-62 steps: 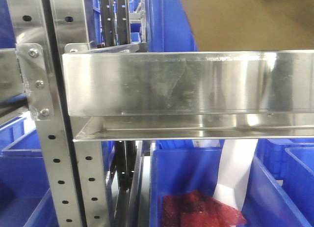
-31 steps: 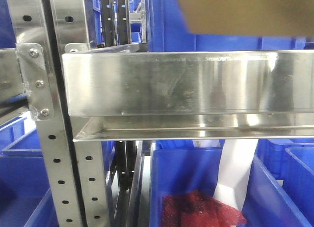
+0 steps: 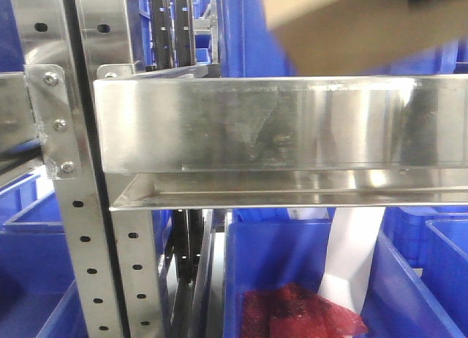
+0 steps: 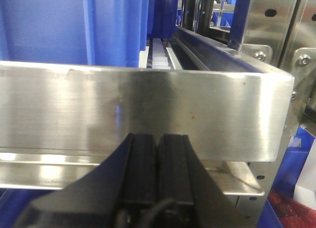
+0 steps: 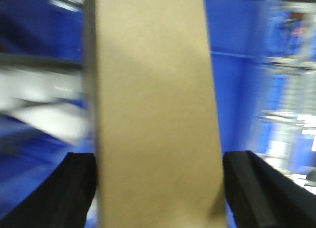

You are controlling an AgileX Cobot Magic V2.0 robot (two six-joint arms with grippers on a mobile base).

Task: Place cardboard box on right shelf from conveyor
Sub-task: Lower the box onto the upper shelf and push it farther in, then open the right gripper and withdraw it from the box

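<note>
Up front, the exterior view shows the cardboard box (image 3: 344, 27) blurred, in the air above the right shelf (image 3: 278, 122), its lower corner down at the top edge of the tall steel lip, with blue bins (image 3: 292, 265) below. My worry: if the box comes down before it has passed that lip, its lower edge could catch the steel and twist in the grip.

From the left wrist, the left gripper (image 4: 157, 161) has its 2 pads pressed together on nothing, just near the shelf front.

From the right wrist, the right gripper (image 5: 160, 188) is spread wide, pinching the box between its pads; the background is smeared.
</note>
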